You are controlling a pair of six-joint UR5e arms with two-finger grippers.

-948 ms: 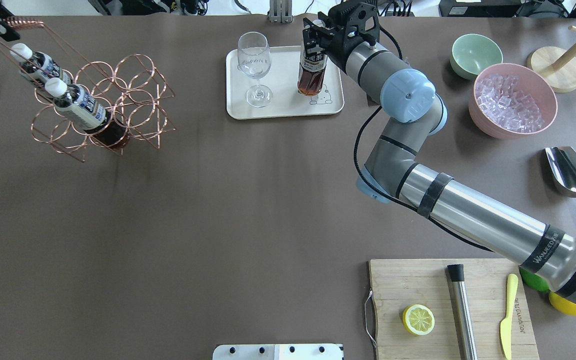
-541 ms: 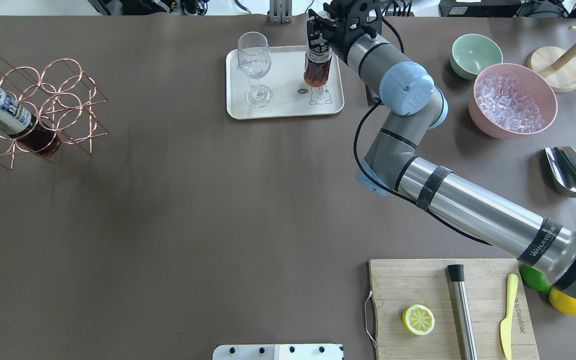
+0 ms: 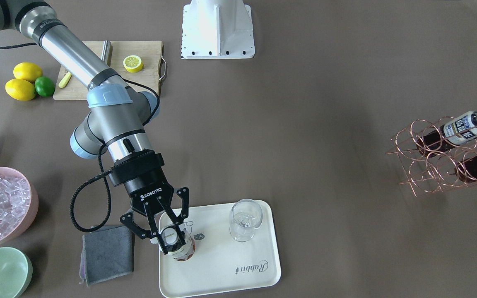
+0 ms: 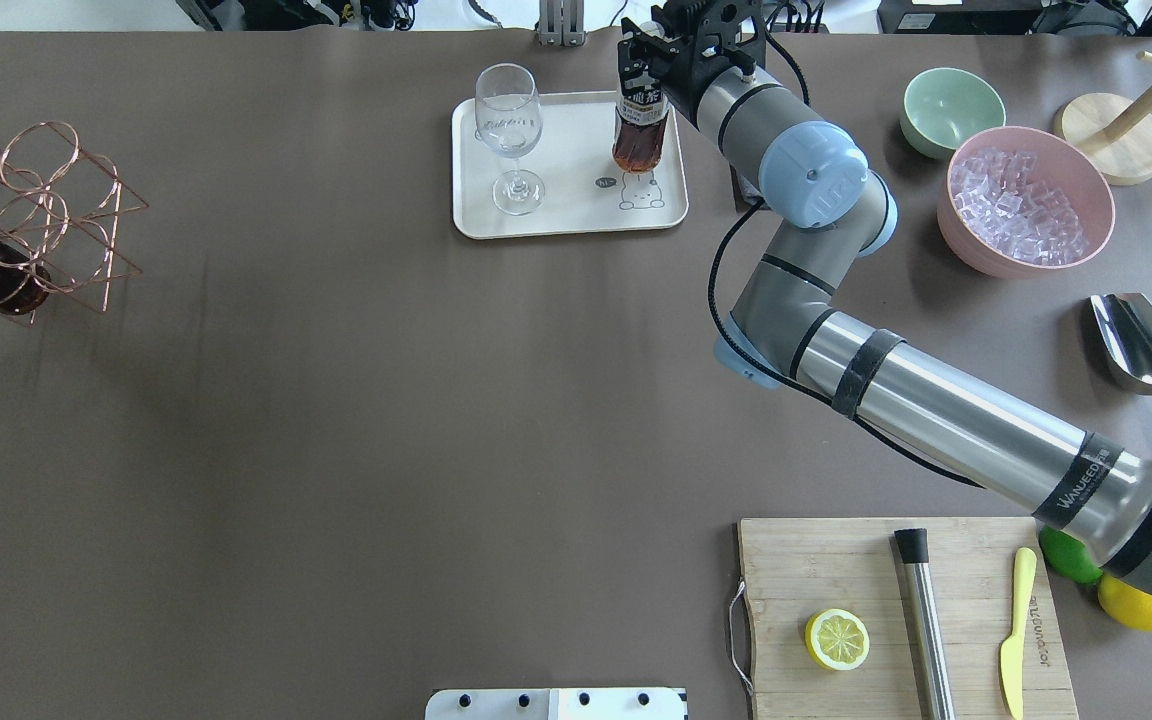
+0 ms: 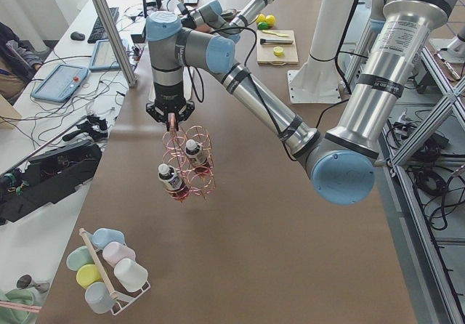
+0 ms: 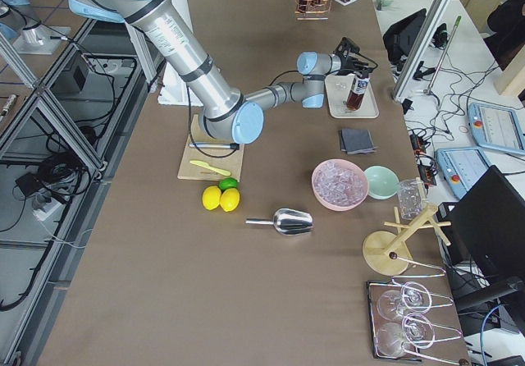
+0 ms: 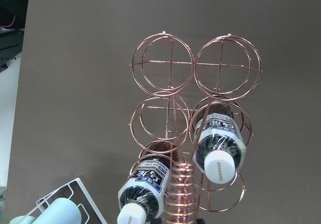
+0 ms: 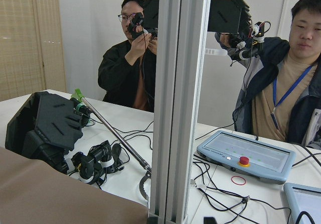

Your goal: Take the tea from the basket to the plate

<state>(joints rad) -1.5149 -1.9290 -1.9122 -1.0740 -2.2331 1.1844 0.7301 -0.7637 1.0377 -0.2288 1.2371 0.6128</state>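
Right claw: fingers drawn together on the neck of a small plastic bottle of dark reddish-brown tea with a white-and-blue label. The bottle is upright, its base on the right part of the cream rectangular tray, touching the printed bear. The tray lies at the far side of the desk.

Same tray, left of the bottle and apart from it: one clear stemmed wine glass, upright.

Just beside the tray's right edge: one grey folded cloth.

Further right: one pink bowl of ice cubes, one pale green bowl.

Left end of the desk: rose-gold wire ring rack, with two bottles of the same tea standing in its rings.

Left claw: at the top of the rack's coiled handle. Fingers closed on it.

Bottle count: three in all, one on the tray and two in the rack.
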